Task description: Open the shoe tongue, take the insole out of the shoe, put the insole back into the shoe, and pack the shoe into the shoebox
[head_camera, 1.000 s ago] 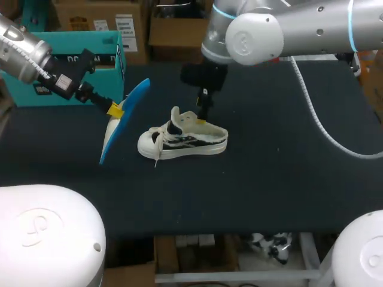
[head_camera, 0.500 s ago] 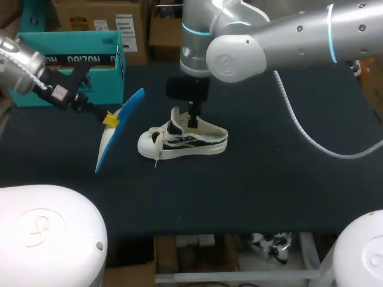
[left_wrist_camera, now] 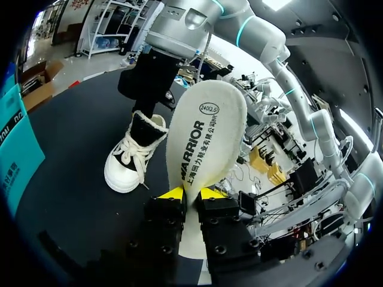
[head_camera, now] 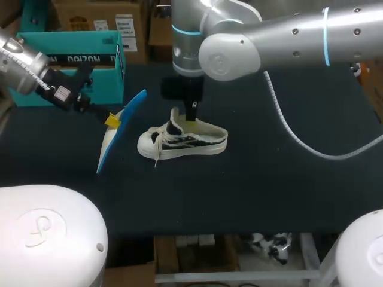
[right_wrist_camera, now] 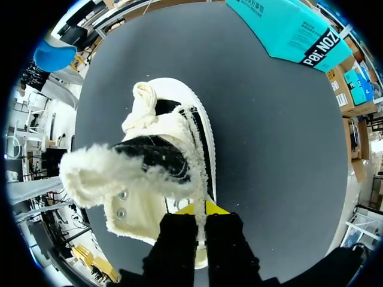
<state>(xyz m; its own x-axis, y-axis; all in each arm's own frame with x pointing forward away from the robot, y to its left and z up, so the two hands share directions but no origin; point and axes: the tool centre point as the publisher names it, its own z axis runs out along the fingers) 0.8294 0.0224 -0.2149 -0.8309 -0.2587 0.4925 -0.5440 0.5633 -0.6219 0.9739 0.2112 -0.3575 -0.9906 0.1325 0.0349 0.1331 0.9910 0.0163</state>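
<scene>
So far the insole [left_wrist_camera: 206,137] is out, pinched in our left gripper [left_wrist_camera: 191,192] beside the shoe [head_camera: 185,142] on the table [head_camera: 269,179], whose rim our right gripper [right_wrist_camera: 200,208] clamps; refitting it and boxing remain.

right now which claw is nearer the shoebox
Left. The left claw holds the insole in front of the shoebox; the right claw grips the shoe collar, farther off.

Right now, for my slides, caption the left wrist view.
Insole pinched in the left gripper, raised beside the white shoe on the dark table.
</scene>
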